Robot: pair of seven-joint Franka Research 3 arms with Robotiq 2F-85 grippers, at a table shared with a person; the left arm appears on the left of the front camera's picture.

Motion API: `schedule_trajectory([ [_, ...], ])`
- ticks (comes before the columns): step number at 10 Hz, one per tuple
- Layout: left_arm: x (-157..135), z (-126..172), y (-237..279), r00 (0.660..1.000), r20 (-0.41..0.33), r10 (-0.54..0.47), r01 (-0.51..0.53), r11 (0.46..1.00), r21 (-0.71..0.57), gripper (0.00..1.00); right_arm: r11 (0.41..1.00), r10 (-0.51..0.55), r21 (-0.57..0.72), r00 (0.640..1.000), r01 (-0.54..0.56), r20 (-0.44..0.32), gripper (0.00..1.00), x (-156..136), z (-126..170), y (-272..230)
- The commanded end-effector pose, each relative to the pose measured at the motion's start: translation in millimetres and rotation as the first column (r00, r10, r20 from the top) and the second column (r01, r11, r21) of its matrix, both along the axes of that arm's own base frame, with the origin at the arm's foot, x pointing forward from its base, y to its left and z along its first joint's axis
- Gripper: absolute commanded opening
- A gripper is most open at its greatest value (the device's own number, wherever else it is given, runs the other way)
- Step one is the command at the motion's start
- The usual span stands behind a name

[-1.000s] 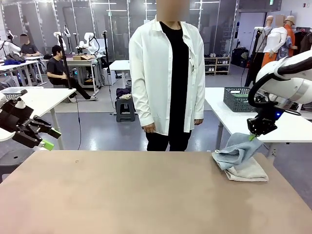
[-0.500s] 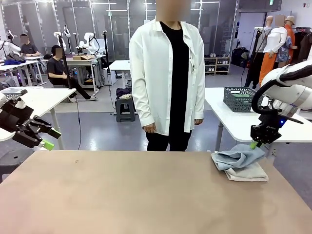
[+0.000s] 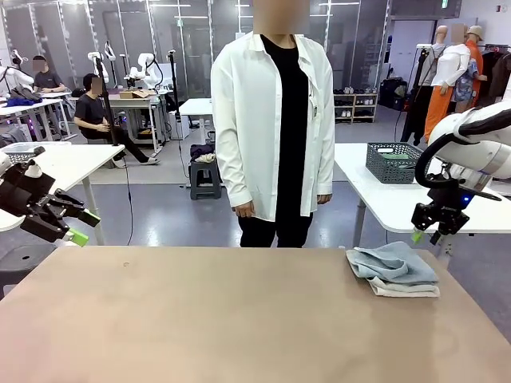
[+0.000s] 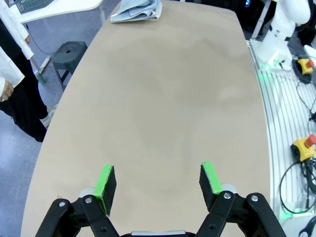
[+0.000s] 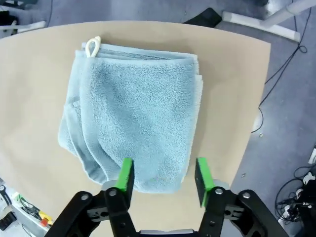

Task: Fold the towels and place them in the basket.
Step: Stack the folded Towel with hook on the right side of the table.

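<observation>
Person (image 3: 275, 120) beyond table (image 3: 200, 319); basket (image 3: 393, 162) behind towels (image 3: 393, 267)

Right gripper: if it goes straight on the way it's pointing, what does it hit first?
Most likely the near edge of the blue towel lying folded under the open right gripper, though the gap to it is unclear.

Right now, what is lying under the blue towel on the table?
Under the blue towel lies a beige towel, flat on the table; its edge shows at the front and right. The rest of it is covered, so its fold cannot be seen.
</observation>
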State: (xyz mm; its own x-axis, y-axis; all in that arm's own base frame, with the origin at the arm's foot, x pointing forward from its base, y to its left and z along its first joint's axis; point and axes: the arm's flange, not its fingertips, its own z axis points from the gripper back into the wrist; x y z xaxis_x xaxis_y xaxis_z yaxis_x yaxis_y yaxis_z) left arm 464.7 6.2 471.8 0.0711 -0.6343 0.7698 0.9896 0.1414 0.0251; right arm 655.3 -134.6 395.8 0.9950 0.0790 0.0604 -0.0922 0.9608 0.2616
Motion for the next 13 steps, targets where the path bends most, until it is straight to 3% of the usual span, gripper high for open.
schedule_trajectory([
  [1, 0, 0, 0, 1.0, 0.005, 0.002, -0.002, 1.0, -0.005, 0.86, 0.998, 0.038, -0.046, 0.999, -0.038, -0.005, 1.0, -27, 46, 9],
  [2, 0, 0, 0, 1.0, 0.005, 0.002, -0.002, 1.0, -0.005, 0.86, 0.996, 0.074, -0.046, 0.997, -0.074, 0.002, 0.88, -56, 89, 18],
  [3, 0, 0, 0, 1.0, 0.005, 0.002, -0.002, 1.0, -0.005, 0.86, 0.988, 0.154, -0.027, 0.987, -0.153, 0.042, 1.0, -92, 137, 26],
  [4, 0, 0, 0, 1.0, 0.005, 0.002, -0.002, 1.0, -0.005, 0.86, 0.986, 0.164, -0.015, 0.982, -0.163, 0.097, 1.0, -134, 191, 29],
  [6, 0, 0, 0, 1.0, 0.005, 0.002, -0.002, 1.0, -0.005, 0.86, 0.999, 0.033, -0.028, 0.961, -0.026, 0.273, 1.0, -203, 258, 39],
  [7, 0, 0, 0, 1.0, 0.005, 0.002, -0.002, 1.0, -0.005, 0.86, 0.999, 0.017, -0.042, 0.941, -0.003, 0.339, 1.0, -232, 273, 48],
  [9, 0, 0, 0, 1.0, 0.005, 0.002, -0.002, 1.0, -0.005, 0.86, 0.998, 0.032, -0.064, 0.92, -0.008, 0.389, 1.0, -271, 285, 62],
  [11, 0, 0, 0, 1.0, 0.005, 0.002, -0.002, 1.0, -0.005, 0.86, 0.996, 0.046, -0.088, 0.903, -0.01, 0.428, 1.0, -275, 280, 67],
  [12, 0, 0, 0, 1.0, 0.005, 0.002, -0.002, 1.0, -0.005, 0.86, 0.997, 0.063, -0.057, 0.916, -0.044, 0.397, 1.0, -278, 308, 57],
  [13, 0, 0, 0, 1.0, 0.005, 0.002, -0.002, 1.0, -0.005, 0.86, 0.997, 0.063, -0.057, 0.916, -0.044, 0.397, 1.0, -278, 308, 57],
])
